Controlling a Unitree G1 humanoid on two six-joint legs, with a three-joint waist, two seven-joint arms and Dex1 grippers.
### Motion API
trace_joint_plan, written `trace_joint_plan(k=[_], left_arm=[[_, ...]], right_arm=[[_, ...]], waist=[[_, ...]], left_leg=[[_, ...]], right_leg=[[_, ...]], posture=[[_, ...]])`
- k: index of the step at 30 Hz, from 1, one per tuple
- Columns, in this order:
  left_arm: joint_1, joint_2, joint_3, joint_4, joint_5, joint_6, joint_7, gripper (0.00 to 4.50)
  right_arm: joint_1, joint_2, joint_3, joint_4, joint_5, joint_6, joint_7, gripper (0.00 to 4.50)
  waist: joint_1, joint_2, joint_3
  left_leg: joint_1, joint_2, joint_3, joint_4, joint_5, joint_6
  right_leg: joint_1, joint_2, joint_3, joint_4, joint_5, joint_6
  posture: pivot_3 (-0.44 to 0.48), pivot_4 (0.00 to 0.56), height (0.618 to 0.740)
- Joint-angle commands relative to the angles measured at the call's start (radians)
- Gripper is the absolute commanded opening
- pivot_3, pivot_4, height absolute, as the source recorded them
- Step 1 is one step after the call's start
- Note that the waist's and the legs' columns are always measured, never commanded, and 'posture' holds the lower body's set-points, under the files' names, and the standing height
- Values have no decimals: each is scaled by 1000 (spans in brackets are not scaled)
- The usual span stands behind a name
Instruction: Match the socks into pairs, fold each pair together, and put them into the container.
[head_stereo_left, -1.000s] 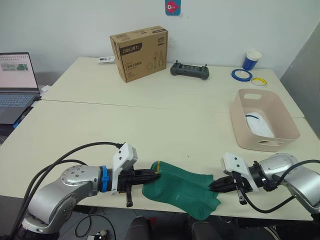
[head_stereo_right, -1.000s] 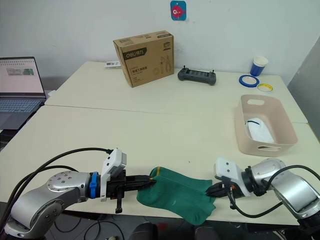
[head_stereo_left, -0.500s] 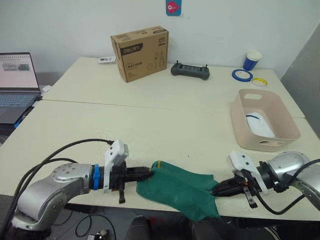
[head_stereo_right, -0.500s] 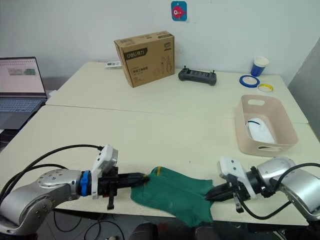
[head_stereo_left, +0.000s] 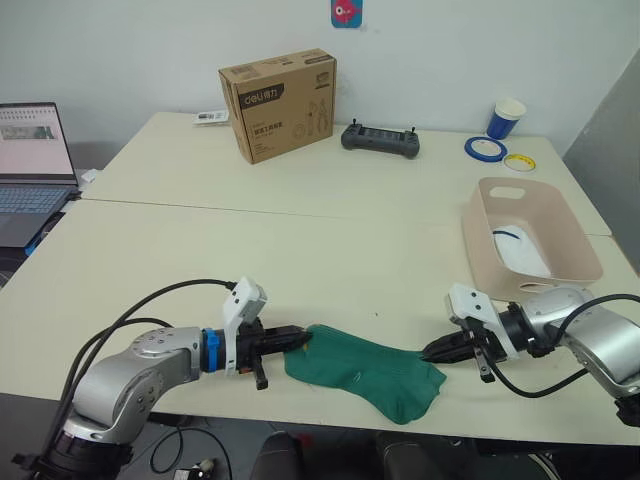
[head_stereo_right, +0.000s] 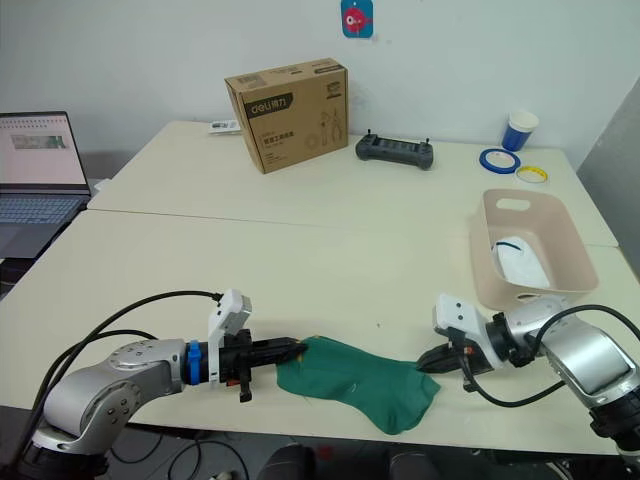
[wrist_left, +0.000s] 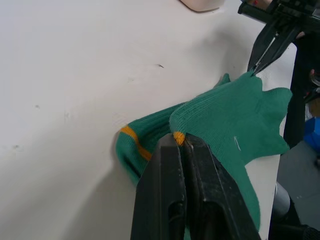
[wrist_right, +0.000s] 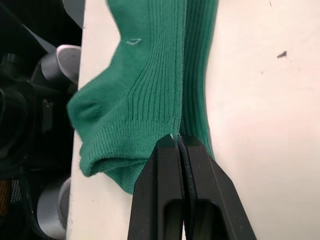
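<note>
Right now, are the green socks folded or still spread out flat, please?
Spread, not folded: the green socks lie stretched lengthwise at the table's near edge, the left gripper pinching the toe end, the right gripper the other.

green socks (head_stereo_left: 365, 364) | now flatter, stretched on table | left gripper (head_stereo_left: 300, 338) moved inward

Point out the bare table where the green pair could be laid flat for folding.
The widest bare patch of table runs between the green socks and the cardboard box, bordered by the pink container on the right. The front edge is crowded: the left gripper and right gripper each pinch an end of the socks.
</note>
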Motion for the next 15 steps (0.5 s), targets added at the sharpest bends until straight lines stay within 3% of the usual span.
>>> trace_joint_plan(k=[1,15], left_arm=[[-5,-8,-6,-29,-1,-11,1,0],[-8,-4,-35,-15,43,-25,-10,0]], right_arm=[[-26,-1,0,14,-28,-38,27,18],[-56,52,44,97,-125,-118,53,18]], waist=[[0,0,0],[0,0,0]], left_leg=[[0,0,0,0,0,0],[0,0,0,1,0,0]], right_leg=[[0,0,0,0,0,0],[0,0,0,0,1,1]], posture=[[0,150,740],[0,150,740]])
